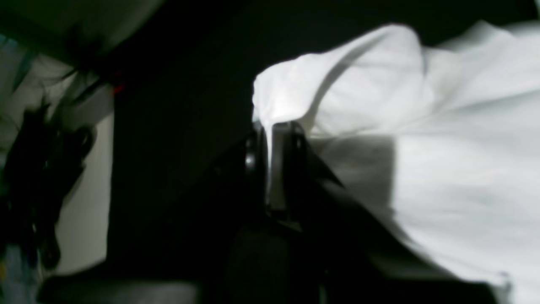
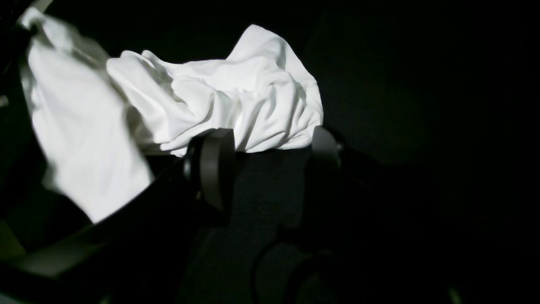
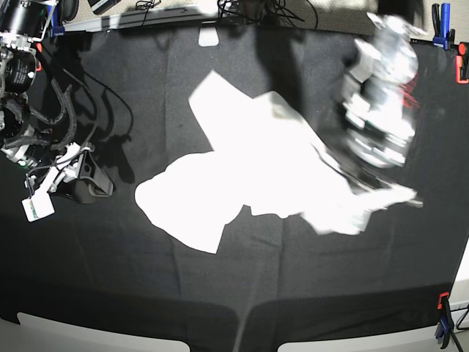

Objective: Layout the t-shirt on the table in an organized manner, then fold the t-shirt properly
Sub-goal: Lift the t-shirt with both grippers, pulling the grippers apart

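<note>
The white t-shirt (image 3: 249, 172) lies crumpled and spread unevenly across the middle of the black-covered table (image 3: 308, 279); no print shows. At its right end, my left gripper (image 1: 272, 131) is shut on a raised fold of the t-shirt (image 1: 422, 126), and the cloth runs pinched between the two fingers. In the base view this left gripper (image 3: 364, 183) and its arm are motion-blurred. My right gripper (image 2: 270, 156) is open and well above the cloth-covered table, just short of the bunched edge of the t-shirt (image 2: 236, 97). In the base view the right gripper (image 3: 91, 180) sits left of the shirt, apart from it.
Blue (image 3: 445, 15) and red (image 3: 463, 62) clamps hold the table cover at the far right corner, and another red clamp (image 3: 442, 301) is at the near right. Cables (image 3: 66, 110) trail by the right arm. A small white label (image 3: 209, 37) lies near the far edge.
</note>
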`<state>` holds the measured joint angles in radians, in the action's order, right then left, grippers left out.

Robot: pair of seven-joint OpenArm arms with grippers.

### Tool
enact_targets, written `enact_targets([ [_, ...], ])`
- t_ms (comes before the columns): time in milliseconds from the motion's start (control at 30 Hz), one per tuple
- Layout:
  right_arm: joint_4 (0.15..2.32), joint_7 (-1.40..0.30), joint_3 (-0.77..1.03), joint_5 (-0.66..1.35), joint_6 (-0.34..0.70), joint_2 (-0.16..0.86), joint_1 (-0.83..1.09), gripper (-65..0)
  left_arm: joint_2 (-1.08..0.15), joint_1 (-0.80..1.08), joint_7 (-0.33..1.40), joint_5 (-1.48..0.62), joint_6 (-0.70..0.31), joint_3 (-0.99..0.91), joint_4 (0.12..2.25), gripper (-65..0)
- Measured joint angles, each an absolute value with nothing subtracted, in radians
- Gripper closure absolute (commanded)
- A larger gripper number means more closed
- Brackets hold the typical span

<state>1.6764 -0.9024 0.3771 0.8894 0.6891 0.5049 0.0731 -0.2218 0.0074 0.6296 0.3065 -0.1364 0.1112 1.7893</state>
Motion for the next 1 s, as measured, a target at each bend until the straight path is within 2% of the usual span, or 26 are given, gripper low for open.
enact_targets([
  [133,1.676,-0.899,0.377,0.777,0.689,0.453,0.067,-28.9,-0.228,0.01,0.66,0.152,-0.135,0.072,1.789,0.0],
  [233,1.676,-0.896,0.341,0.593,0.69,0.415,0.066,-28.9,-0.225,0.014,0.659,0.084,-0.135,0.076,1.789,0.0],
  [333,1.675,-0.834,0.26,0.442,0.69,0.405,0.067,-28.9,-0.227,0.014,0.659,0.051,-0.135,0.076,1.789,0.0],
  [433,1.675,-0.733,0.173,0.377,0.691,0.396,0.064,-28.9,-0.227,0.014,0.659,0.044,-0.135,0.076,1.789,0.0],
  [600,1.625,-0.59,0.056,0.202,0.574,0.394,0.039,-28.8,-0.228,0.014,0.663,0.041,-0.135,0.076,1.789,0.0],
  [733,1.458,-0.583,0.019,0.193,0.553,0.391,-0.052,-28.9,-0.227,0.014,0.663,0.041,-0.135,0.076,1.789,0.0],
  [1000,1.111,-0.582,0.022,0.354,0.542,0.388,-0.266,-28.8,-0.227,0.015,0.663,0.041,-0.136,0.076,1.789,0.0],
])
